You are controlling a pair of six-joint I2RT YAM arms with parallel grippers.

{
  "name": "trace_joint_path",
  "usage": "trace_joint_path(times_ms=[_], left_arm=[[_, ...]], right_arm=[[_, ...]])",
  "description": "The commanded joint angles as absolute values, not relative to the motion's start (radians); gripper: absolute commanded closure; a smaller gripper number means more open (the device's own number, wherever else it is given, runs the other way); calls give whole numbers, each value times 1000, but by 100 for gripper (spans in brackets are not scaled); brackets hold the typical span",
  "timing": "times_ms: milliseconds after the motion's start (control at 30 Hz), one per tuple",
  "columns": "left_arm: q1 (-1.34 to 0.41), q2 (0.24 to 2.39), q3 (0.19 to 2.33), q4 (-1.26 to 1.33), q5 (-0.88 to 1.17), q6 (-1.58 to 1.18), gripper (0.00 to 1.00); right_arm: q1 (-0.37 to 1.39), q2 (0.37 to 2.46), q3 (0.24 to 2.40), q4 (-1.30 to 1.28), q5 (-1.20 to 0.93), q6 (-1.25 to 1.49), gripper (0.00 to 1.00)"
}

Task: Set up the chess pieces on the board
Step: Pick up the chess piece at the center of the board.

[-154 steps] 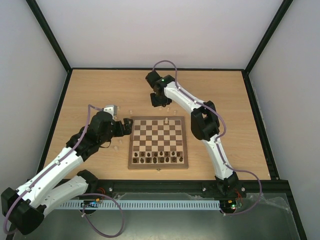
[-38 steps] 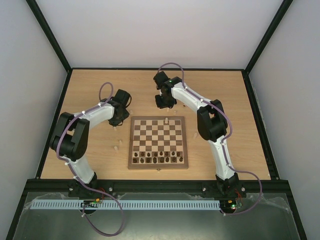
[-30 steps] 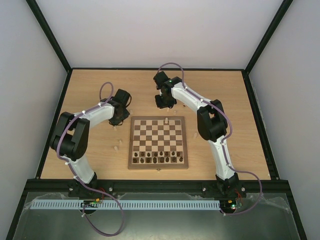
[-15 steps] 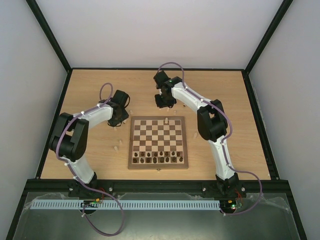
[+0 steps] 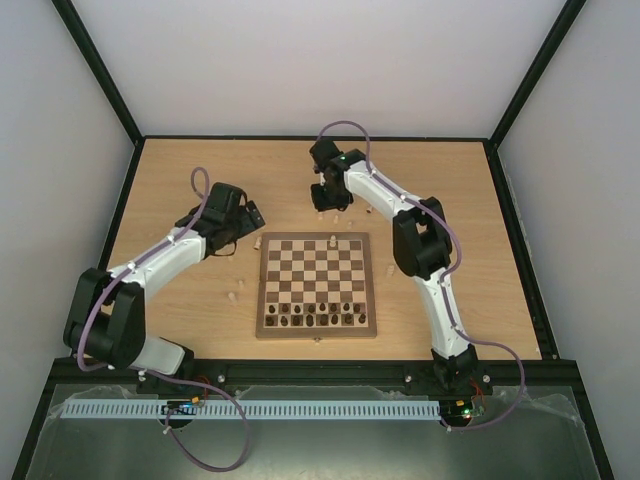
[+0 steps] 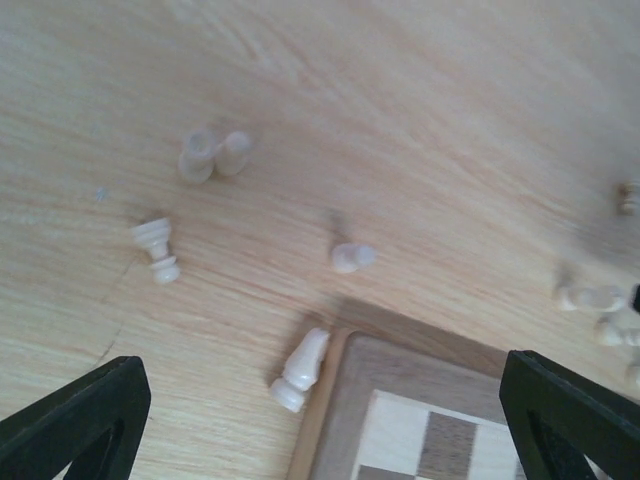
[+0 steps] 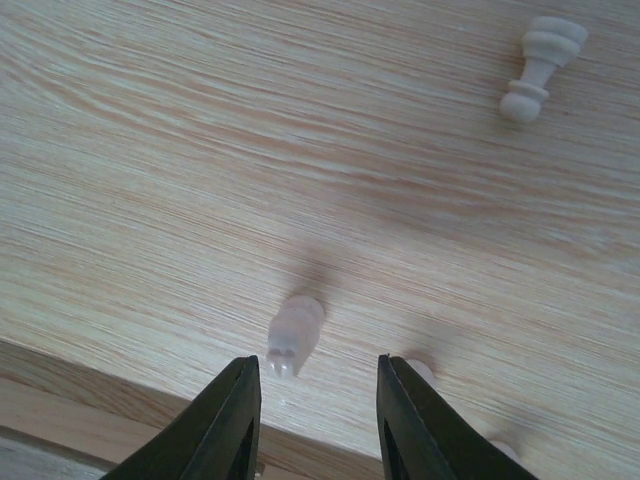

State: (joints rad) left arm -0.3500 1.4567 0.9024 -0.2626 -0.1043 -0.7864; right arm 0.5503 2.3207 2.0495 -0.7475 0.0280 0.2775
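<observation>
Your left pincer (image 6: 318, 375) hangs wide open and empty by the far-left corner of the board (image 5: 318, 275). Pale chess pieces (image 6: 158, 250) lie scattered there on the desk (image 5: 450, 200), and one tipped piece (image 6: 300, 368) leans against the frame. Your right pincer (image 7: 315, 365) is narrowly parted and empty, with an upright piece (image 7: 293, 335) just ahead of its tips. The pieces look light, smooth and likely to roll, so grip one across the waist. The desk gives open room, but beside the frame it is tight.
</observation>
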Motion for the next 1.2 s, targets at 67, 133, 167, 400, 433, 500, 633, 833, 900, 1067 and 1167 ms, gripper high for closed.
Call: trace_joint_path(times_ms=[67, 133, 167, 400, 433, 500, 633, 833, 900, 1067, 1167], left_arm=[[-362, 1412, 898, -222, -100, -742, 1], [-364, 1410, 896, -222, -98, -742, 1], [-365, 1410, 895, -223, -98, -742, 1], [-367, 1368, 878, -227, -107, -742, 1], [-368, 1357, 874, -226, -109, -742, 1], [-367, 1336, 871, -229, -113, -737, 1], [-367, 1312, 874, -247, -125, -731, 1], [-367, 1301, 871, -253, -127, -724, 1], [-367, 1297, 870, -256, -127, -723, 1], [-367, 1260, 859, -261, -123, -716, 1], [-367, 1217, 843, -265, -113, -708, 1]], right_arm=[[572, 2364, 2123, -820, 14, 285, 67], [580, 2379, 2140, -832, 22, 285, 67], [583, 2387, 2149, -840, 27, 287, 67], [590, 2420, 2178, -861, 68, 303, 71], [591, 2427, 2187, -867, 77, 304, 72], [593, 2436, 2198, -875, 87, 308, 72], [598, 2449, 2206, -885, 116, 313, 73], [601, 2452, 2213, -888, 130, 318, 88], [604, 2445, 2212, -887, 135, 318, 94], [615, 2388, 2203, -898, 161, 322, 98], [623, 2296, 2141, -895, 187, 321, 98]])
